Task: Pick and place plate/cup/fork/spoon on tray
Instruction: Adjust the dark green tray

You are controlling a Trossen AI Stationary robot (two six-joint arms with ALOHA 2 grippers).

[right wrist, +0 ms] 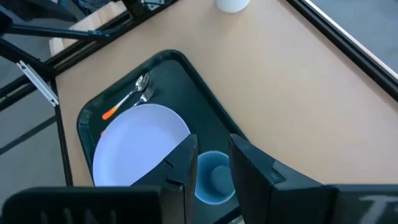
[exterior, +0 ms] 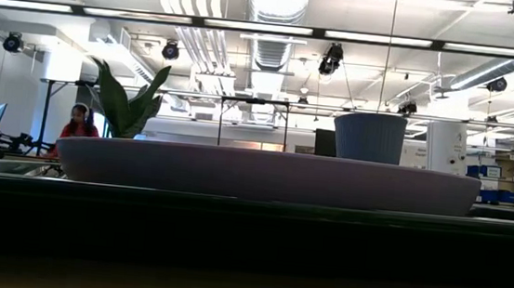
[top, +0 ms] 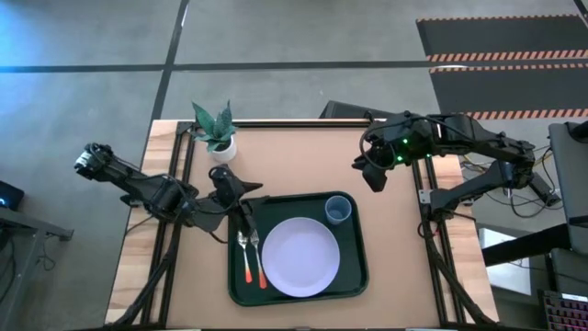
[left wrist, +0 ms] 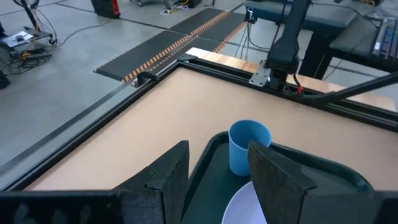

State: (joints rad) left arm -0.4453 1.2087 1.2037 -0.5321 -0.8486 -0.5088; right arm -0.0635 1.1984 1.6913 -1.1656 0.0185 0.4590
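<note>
The dark green tray (top: 358,276) lies on the middle of the table. On it rest the lavender plate (top: 300,257), the blue cup (top: 337,211) upright in the far right corner, and the spoon (top: 244,260) and fork (top: 258,260) side by side along the left rim. My left gripper (left wrist: 217,165) hovers open over the tray's far left corner (top: 246,210), with nothing between its fingers. My right gripper (right wrist: 213,152) hangs open, high above the table, to the far right of the cup (top: 372,176), and is also empty. Neither gripper shows in the low view.
A white pot with a green plant (top: 219,138) stands at the table's far left, behind my left gripper. Bare tabletop (top: 303,156) stretches between the pot and my right arm. Black rails (top: 276,122) frame the table's edges.
</note>
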